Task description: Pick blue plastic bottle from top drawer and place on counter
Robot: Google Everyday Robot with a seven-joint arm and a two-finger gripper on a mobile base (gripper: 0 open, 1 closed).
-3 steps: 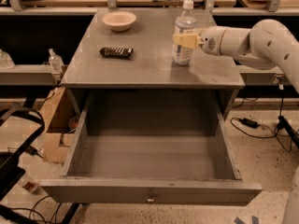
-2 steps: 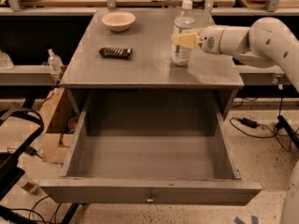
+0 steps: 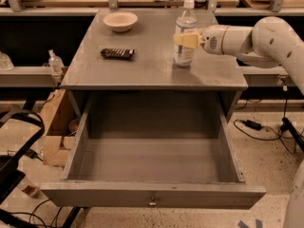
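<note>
The blue plastic bottle (image 3: 185,23), clear with a white cap, stands upright on the grey counter (image 3: 152,70) at its right, nearer the front. My gripper (image 3: 186,40) reaches in from the right, and its pale yellow fingers (image 3: 185,40) are open around the bottle's middle. The top drawer (image 3: 78,144) is pulled wide open below the counter and holds nothing. Its small metal knob (image 3: 152,203) shows on the front panel.
A white bowl (image 3: 120,21) sits at the counter's back left, with a dark snack packet (image 3: 117,53) in front of it. A tiny pump-top bottle (image 3: 55,61) stands on the left shelf. A cardboard box (image 3: 53,127) and cables lie on the floor.
The gripper and the bottle have stayed in place on the counter. The drawer, bowl and packet have not moved.
</note>
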